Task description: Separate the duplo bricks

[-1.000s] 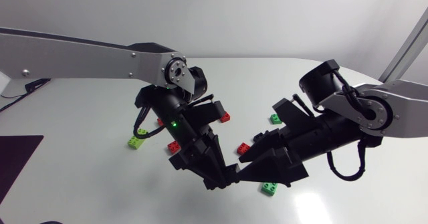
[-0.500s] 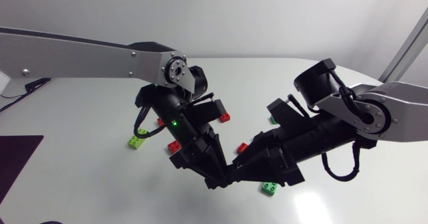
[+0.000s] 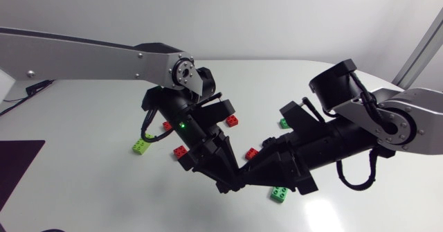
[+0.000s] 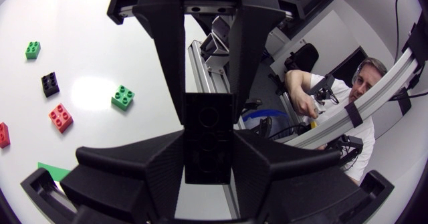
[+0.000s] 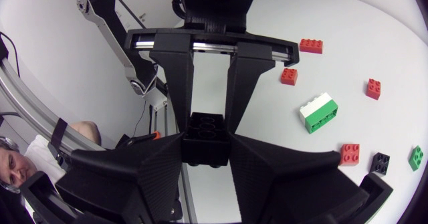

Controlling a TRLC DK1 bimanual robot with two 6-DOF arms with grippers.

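A black duplo stack [image 4: 208,137] hangs above the table between my two grippers, which meet tip to tip over the front middle. My left gripper [image 3: 231,183] comes down from the left and is shut on one end of the stack. My right gripper [image 3: 248,175] comes from the right and is shut on the other end; in the right wrist view the black stack [image 5: 205,140] sits between my right gripper's [image 5: 205,158] fingers, touching both. In the head view the fingers hide the stack. Loose bricks lie on the table: green [image 3: 279,194], red [image 3: 251,153].
More bricks are scattered on the white table: red ones [image 3: 232,121] [image 3: 181,151] [image 3: 166,126], a lime and white one [image 3: 142,147] and a green one [image 3: 284,123]. A small black brick [image 5: 380,162] lies beside a red one [image 5: 349,154].
My right gripper has stayed at the black stack and its fingers have gone from wide apart to shut on it. The left gripper kept its grip and lifted slightly.
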